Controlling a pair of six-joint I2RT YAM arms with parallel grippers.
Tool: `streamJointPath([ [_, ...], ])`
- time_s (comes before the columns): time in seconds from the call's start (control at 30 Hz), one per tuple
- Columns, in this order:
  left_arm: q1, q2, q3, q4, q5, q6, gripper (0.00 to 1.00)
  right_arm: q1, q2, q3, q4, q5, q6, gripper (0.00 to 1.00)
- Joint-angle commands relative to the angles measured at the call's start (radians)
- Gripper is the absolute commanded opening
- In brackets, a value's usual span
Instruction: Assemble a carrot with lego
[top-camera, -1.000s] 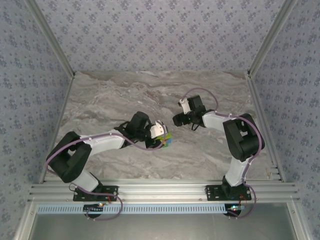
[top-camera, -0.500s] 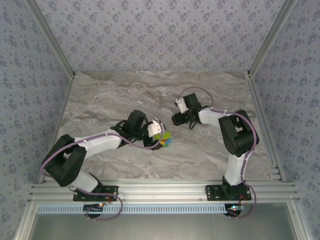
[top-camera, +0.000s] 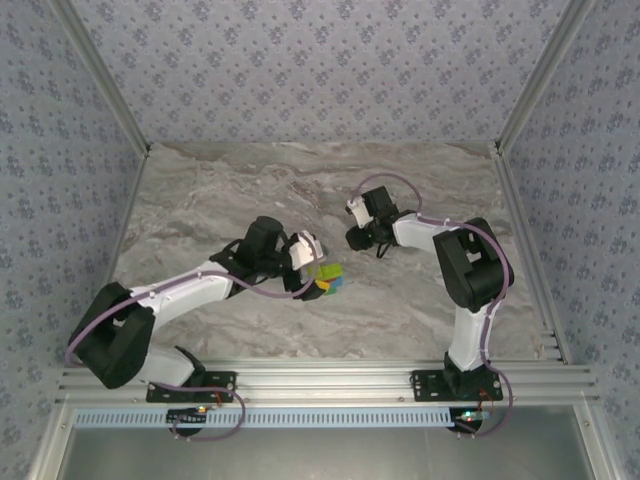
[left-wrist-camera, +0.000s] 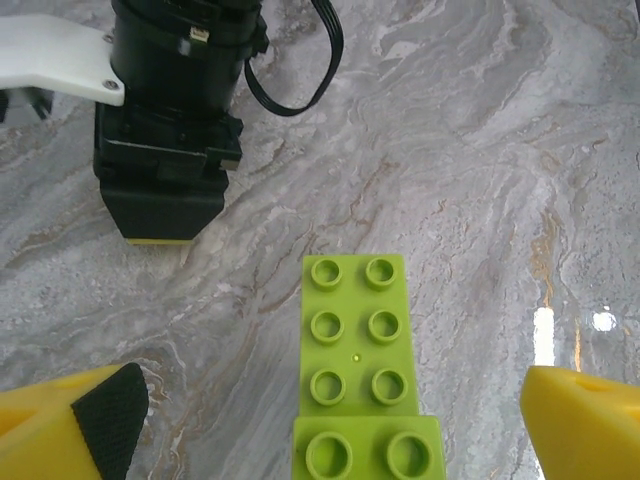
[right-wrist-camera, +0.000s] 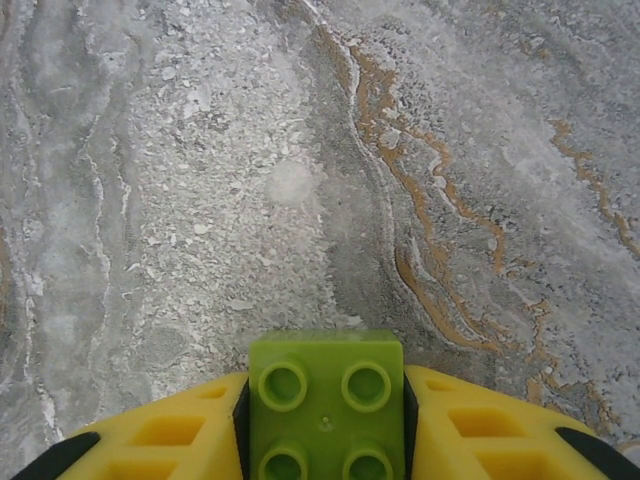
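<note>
A stack of joined lego bricks (top-camera: 326, 279), lime green on top with blue at its side, lies on the marble table just ahead of my left gripper (top-camera: 312, 262). In the left wrist view a wider-looking lime piece sits on its long lime brick (left-wrist-camera: 355, 335), studs up. My left gripper (left-wrist-camera: 335, 412) is open wide around it, both yellow fingers (left-wrist-camera: 60, 430) well clear. My right gripper (top-camera: 357, 238) is down at the table to the upper right. In the right wrist view it (right-wrist-camera: 325, 405) is shut on a small lime brick (right-wrist-camera: 325, 385).
The right arm's wrist and gripper (left-wrist-camera: 165, 150) stand close ahead and left of the stack in the left wrist view. Grey marble tabletop (top-camera: 250, 190) stretches behind both grippers; patterned walls and metal rails (top-camera: 520, 230) bound it.
My left gripper has opened and let go of the stack, which now rests on the table. My right gripper has closed on the small lime brick and shifted slightly left.
</note>
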Motion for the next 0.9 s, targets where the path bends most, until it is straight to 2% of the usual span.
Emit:
streamJointPath([
  [0.0, 0.007, -0.056, -0.025, 0.002, 0.020, -0.022, 0.97, 0.006, 0.013, 0.018, -0.046, -0.001, -0.004, 0.37],
  [0.2, 0.009, -0.157, -0.050, -0.009, 0.010, -0.058, 0.97, -0.001, -0.026, -0.002, -0.031, -0.007, 0.008, 0.35],
  [0.4, 0.008, -0.281, -0.043, -0.067, 0.011, -0.115, 0.97, -0.001, -0.163, -0.008, -0.073, -0.017, 0.007, 0.34],
  [0.6, 0.009, -0.335, -0.019, -0.100, 0.016, -0.222, 0.97, -0.001, -0.329, 0.102, -0.277, -0.097, -0.048, 0.35],
  [0.7, 0.009, -0.315, 0.027, -0.110, 0.065, -0.302, 0.97, -0.004, -0.363, 0.222, -0.460, -0.225, -0.084, 0.35],
  [0.8, 0.008, -0.302, 0.095, -0.153, 0.177, -0.333, 0.97, -0.013, -0.369, 0.345, -0.682, -0.427, -0.090, 0.33],
  [0.87, 0.008, -0.322, 0.110, -0.160, 0.214, -0.342, 0.97, -0.038, -0.371, 0.377, -0.742, -0.605, -0.052, 0.32],
])
